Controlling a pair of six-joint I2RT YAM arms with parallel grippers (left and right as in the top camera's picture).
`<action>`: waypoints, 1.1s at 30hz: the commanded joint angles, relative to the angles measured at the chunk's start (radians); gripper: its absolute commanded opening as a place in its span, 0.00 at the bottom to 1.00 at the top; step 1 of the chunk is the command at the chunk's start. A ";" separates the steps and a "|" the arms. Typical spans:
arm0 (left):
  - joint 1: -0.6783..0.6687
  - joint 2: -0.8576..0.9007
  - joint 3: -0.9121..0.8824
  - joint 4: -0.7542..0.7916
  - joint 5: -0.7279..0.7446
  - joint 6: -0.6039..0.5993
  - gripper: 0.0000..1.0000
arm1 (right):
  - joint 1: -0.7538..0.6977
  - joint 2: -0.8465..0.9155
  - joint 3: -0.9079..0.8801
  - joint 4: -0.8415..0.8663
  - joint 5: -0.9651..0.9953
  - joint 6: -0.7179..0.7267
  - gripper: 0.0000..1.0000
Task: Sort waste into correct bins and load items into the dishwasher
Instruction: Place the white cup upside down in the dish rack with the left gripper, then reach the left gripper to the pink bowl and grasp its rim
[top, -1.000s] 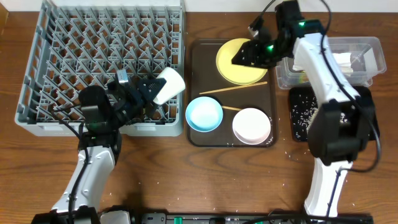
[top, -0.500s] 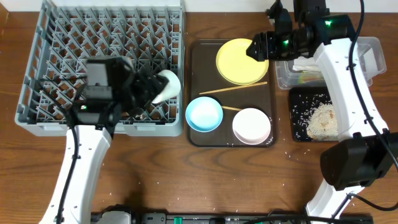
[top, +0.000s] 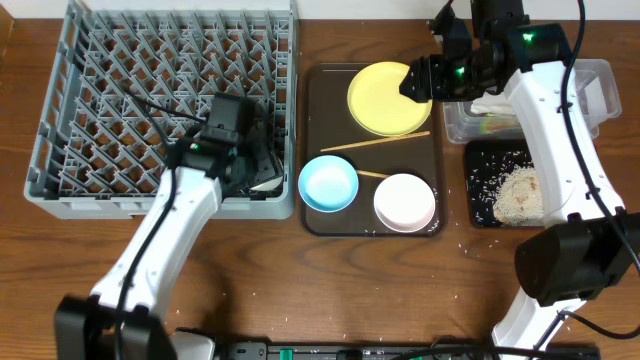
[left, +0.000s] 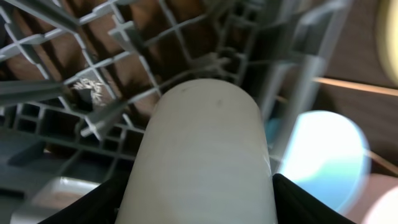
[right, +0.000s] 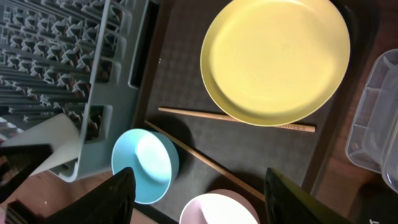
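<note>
My left gripper (top: 256, 172) is shut on the small white cup (top: 266, 183), holding it low among the pegs at the front right corner of the grey dish rack (top: 120, 60). In the left wrist view the cup (left: 205, 155) fills the space between my fingers, with the rack's grid (left: 93, 118) behind. My right gripper (top: 420, 78) is open and empty, hovering over the right edge of the yellow plate (top: 383, 100). The right wrist view shows the plate (right: 273, 56), the chopsticks (right: 236, 117), the light blue bowl (right: 144, 165) and the white bowl (right: 217, 211) below my open fingers (right: 198, 186).
The plate, the blue bowl (top: 328, 184), the white bowl (top: 404, 201) and the chopsticks (top: 375, 142) lie on the dark brown serving tray (top: 315, 100). The clear tub (top: 590, 100) holds the white napkin (top: 497, 103) and the wrapper (top: 497, 125). The black tray (top: 480, 190) holds rice (top: 520, 195). Loose grains lie in the black tray.
My left arm has carried the cup from above the rack's rim down into the rack's front right corner. My right arm rose a little, then held over the plate.
</note>
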 joint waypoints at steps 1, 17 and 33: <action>-0.003 0.047 0.013 -0.001 -0.059 0.027 0.13 | 0.020 -0.004 0.001 -0.006 0.019 -0.021 0.64; -0.009 0.034 0.144 -0.140 -0.072 0.046 0.78 | 0.024 -0.004 0.001 -0.012 0.020 -0.025 0.68; -0.396 0.107 0.162 0.010 0.048 -0.119 0.78 | -0.021 -0.004 0.001 -0.061 0.109 -0.027 0.68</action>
